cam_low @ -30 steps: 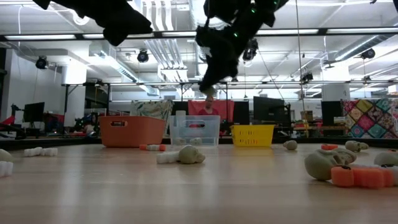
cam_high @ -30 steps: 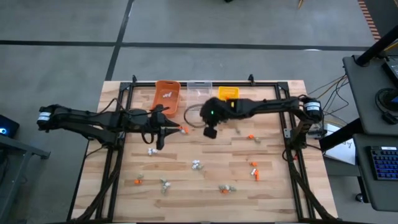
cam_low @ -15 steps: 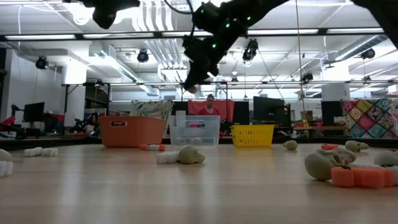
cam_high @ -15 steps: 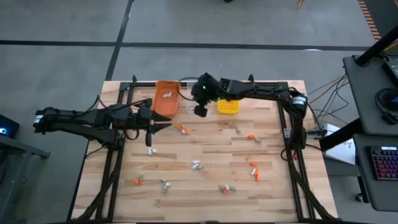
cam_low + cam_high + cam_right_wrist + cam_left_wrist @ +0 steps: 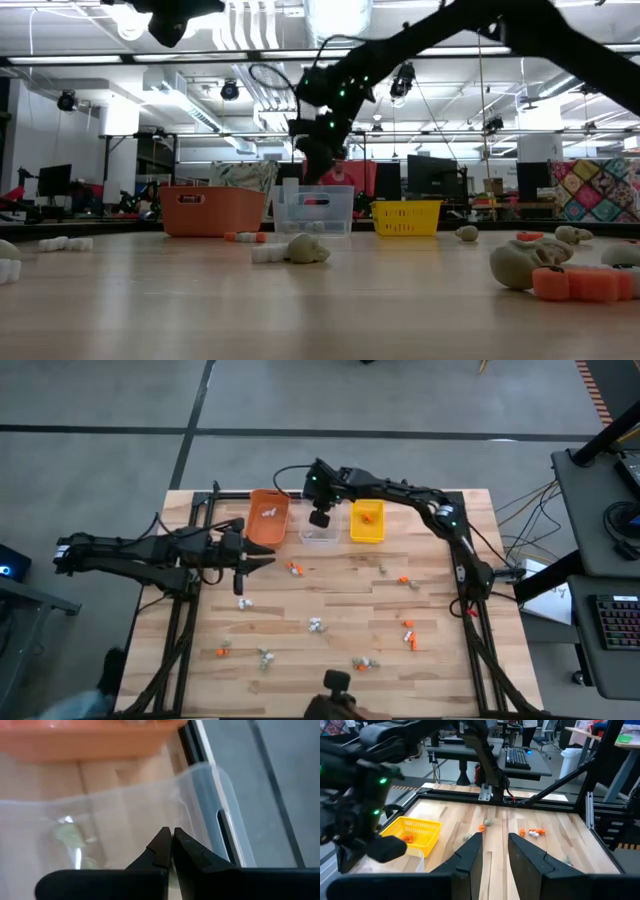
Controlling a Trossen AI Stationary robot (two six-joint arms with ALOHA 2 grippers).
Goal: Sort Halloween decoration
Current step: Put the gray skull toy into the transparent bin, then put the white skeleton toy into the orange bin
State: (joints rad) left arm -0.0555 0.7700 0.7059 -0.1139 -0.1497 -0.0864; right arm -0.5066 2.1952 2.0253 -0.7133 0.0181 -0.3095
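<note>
The right gripper (image 5: 321,518) hung directly over the clear bin (image 5: 319,531), its two dark fingers (image 5: 162,847) pressed together; whether anything tiny was pinched between the tips, I could not tell. In the right wrist view the clear bin's translucent wall curved just under those fingers, a pale greenish-grey piece (image 5: 67,836) lay on its floor, and the orange bin (image 5: 85,740) sat just beside it.

The left gripper (image 5: 243,561) hovered above the table (image 5: 330,605), just off the side of the orange bin away from the table's back rail. Its fingers (image 5: 470,857) stood slightly apart, with nothing between them.

The Halloween decorations (image 5: 316,624) were tiny trinkets, bright orange, white and grey-tan, scattered over the wood on the side of the clear bin away from the table's back rail. A few white ones lay in the orange bin, and an orange one in the yellow bin (image 5: 367,522) on the clear bin's other side.

Only the low view showed their shapes: a grey-tan skull-like lump (image 5: 305,248) and a ridged orange piece (image 5: 581,284). The left wrist and low views both showed the yellow bin's mesh walls.
</note>
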